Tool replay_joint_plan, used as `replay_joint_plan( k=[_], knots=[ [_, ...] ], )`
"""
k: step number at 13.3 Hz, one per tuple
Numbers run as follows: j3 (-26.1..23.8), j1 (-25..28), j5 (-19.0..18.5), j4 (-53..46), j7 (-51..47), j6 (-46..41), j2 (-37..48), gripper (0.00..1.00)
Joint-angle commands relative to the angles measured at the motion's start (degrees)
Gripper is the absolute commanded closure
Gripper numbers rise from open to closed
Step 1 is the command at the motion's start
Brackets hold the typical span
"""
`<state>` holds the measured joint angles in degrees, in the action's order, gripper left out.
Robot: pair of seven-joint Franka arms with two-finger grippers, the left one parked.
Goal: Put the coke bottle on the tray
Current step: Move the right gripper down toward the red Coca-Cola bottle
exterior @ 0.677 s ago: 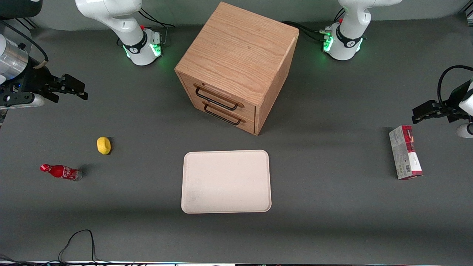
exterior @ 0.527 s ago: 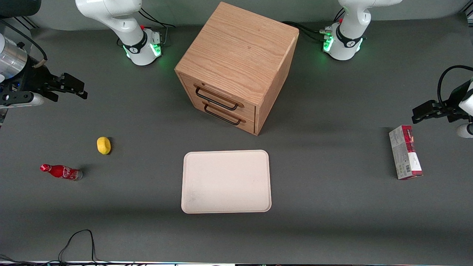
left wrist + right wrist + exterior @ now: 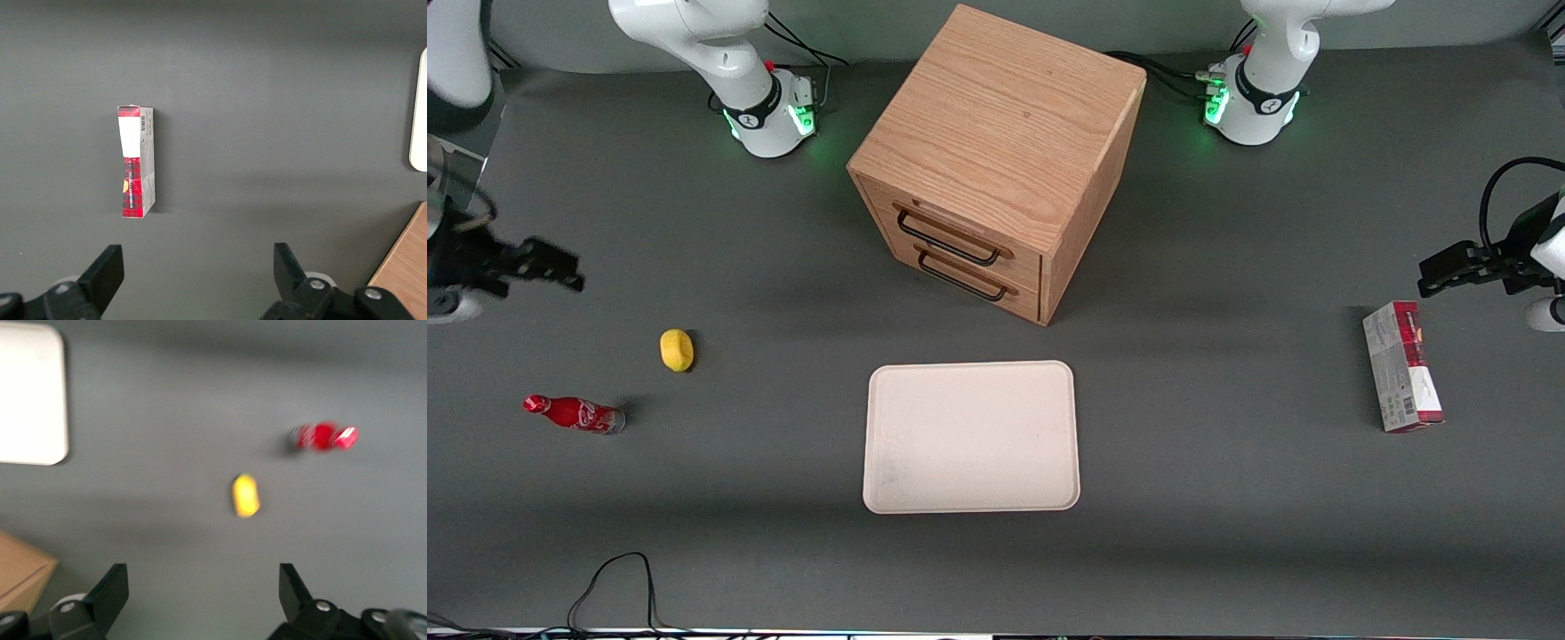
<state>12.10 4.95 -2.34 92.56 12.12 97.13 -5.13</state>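
On the dark grey tabletop (image 3: 1227, 498) sits a cream tray (image 3: 971, 436) holding nothing — just in front of a wooden cabinet (image 3: 996, 160) with both drawers shut. Toward the working arm's end, the coke bottle (image 3: 575, 414) lies on its side near a yellow lump (image 3: 677, 349). Above that end hangs the end effector (image 3: 203, 597), fingers spread wide, holding nothing.

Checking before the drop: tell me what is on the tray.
Nothing lies on the tray; its whole cream surface shows, uncovered. The coke bottle lies on the table toward the working arm's end, beside the yellow lump. The gripper hovers open, nearer the camera than both.
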Motion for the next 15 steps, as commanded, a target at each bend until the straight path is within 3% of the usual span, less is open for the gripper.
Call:
replay_joint_plan(
  k=[1,6,10,13,15],
  knots=[
    [7.0,-0.2,0.7,-3.3,10.1,5.7,-8.3,0.0],
    [15.1,-0.3,11.2,-1.3,22.7,16.9,-18.0,0.0],
    [15.8,-1.2,13.8,1.9,27.4,25.5,-21.8,0.0],
    [17.0,-1.3,20.0,2.0,31.8,27.8,-25.0,0.0],
    [17.1,-1.3,20.8,2.1,31.9,27.9,-25.9,0.0]
  ],
)
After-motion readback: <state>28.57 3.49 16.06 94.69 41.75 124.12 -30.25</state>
